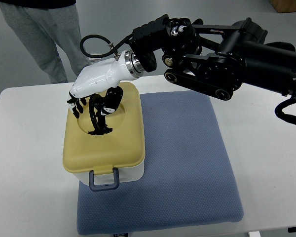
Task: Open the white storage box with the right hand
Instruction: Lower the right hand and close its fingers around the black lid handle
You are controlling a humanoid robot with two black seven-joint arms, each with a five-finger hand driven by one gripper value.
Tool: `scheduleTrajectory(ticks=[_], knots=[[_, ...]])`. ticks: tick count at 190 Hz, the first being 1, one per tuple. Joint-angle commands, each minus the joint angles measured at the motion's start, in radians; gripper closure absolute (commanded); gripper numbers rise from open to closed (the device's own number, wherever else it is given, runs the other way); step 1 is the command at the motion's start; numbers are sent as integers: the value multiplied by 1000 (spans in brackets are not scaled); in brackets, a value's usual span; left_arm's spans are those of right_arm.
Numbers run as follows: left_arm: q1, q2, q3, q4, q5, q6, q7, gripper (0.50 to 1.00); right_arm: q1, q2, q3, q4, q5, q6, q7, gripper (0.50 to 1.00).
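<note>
A white storage box (130, 173) with a pale yellow lid (89, 150) stands on the left part of a blue-grey mat (187, 158). A grey latch (104, 179) hangs at its front edge. The lid lies flat on the box. In the lid's round recess a thin black handle (92, 120) stands raised. My right hand (96, 104), white with black fingers (77, 106), reaches in from the right and hovers over this recess. Its fingers are open on either side of the handle. The handle is partly hidden by the hand.
The mat lies on a white table (271, 163). A person in grey trousers (44, 34) stands behind the table's far left edge. My right arm's black links (222, 54) span the upper right above the table.
</note>
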Motion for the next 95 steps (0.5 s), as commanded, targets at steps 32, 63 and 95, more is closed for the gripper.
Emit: scheduleTrajectory(ticks=[32,63,95], knots=[[0,0,-1,-1,0,0,0,500,-4,2,3,0,0,0,2,942],[0,0,-1,1,0,0,0,500,-3,1,3,0,0,0,2,991],[0,0,-1,1,0,0,0,500,-1,-2,5,0,2,0,2,1000]])
